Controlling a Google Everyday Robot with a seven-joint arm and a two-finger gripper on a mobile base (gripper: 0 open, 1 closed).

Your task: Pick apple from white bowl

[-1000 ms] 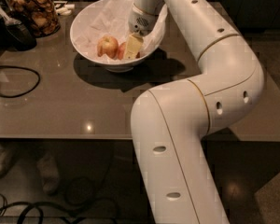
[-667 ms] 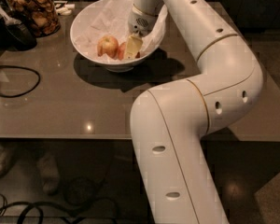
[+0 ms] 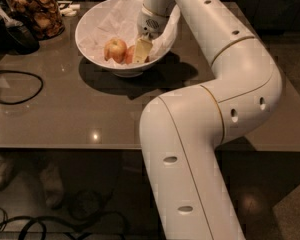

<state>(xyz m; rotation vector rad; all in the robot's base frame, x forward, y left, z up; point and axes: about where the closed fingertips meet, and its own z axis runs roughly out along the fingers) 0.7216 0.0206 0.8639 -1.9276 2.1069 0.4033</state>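
My gripper (image 3: 140, 52) sits in the white bowl (image 3: 86, 43) beside the apple (image 3: 130, 54), opening unclear, so I'd centre on it, clear of the paler apple (image 3: 115, 49), then close gently.

Delta over the last second is tiny. The gripper (image 3: 142, 50), in the right half of the white bowl (image 3: 88, 23), has dipped slightly toward the paper lining. The apple (image 3: 129, 55) now shows as a reddish sliver just left of the gripper, wedged against the paler apple (image 3: 115, 49); earlier that sliver was just as easy to make out.
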